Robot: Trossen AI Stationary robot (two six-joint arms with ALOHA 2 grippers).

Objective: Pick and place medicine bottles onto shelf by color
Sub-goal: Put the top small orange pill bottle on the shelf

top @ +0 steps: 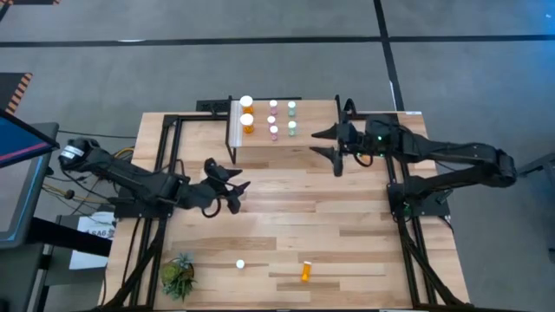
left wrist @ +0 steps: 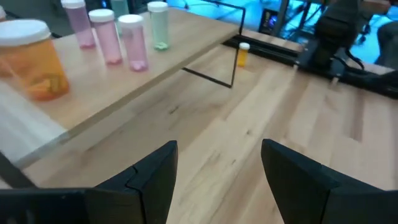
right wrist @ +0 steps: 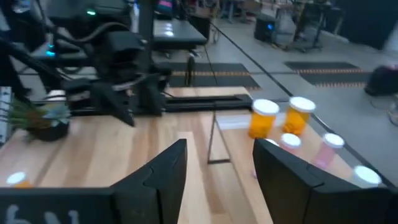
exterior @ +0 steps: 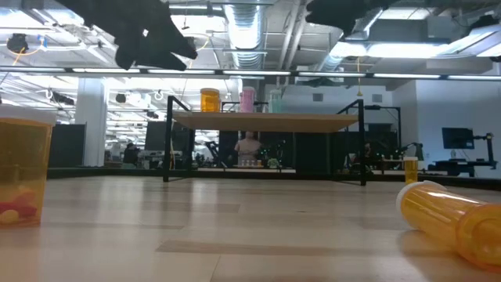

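Orange bottles crowd the low view: one standing bottle [exterior: 23,168] at the table's near edge, with another orange bottle [top: 306,271] lying on its side a little way along, both well apart from the shelf [top: 299,143] at the far end. You have two large orange bottles [top: 247,113], three pink bottles [top: 273,120] and two pale green bottles [top: 292,118] already upright on the shelf in colour rows. Your left pincer [top: 236,186] hangs above mid-table with its fingers spread and nothing between them; your right pincer [top: 323,144] hovers just beside the shelf's open end, likewise spread and empty. Expect the lying bottle to roll if you close on it off-centre, and its round body may slip from the fingers. Watch any orange bottle you bring in: the orange row sits by the white strip, close to the pink row, so a wide approach could topple a neighbour. A potted plant [top: 179,276] stands near the upright bottle and may crowd the left arm's reach. Something small and orange beyond the shelf's far leg [left wrist: 243,53] could be another bottle, though you cannot be sure from the left wrist view.
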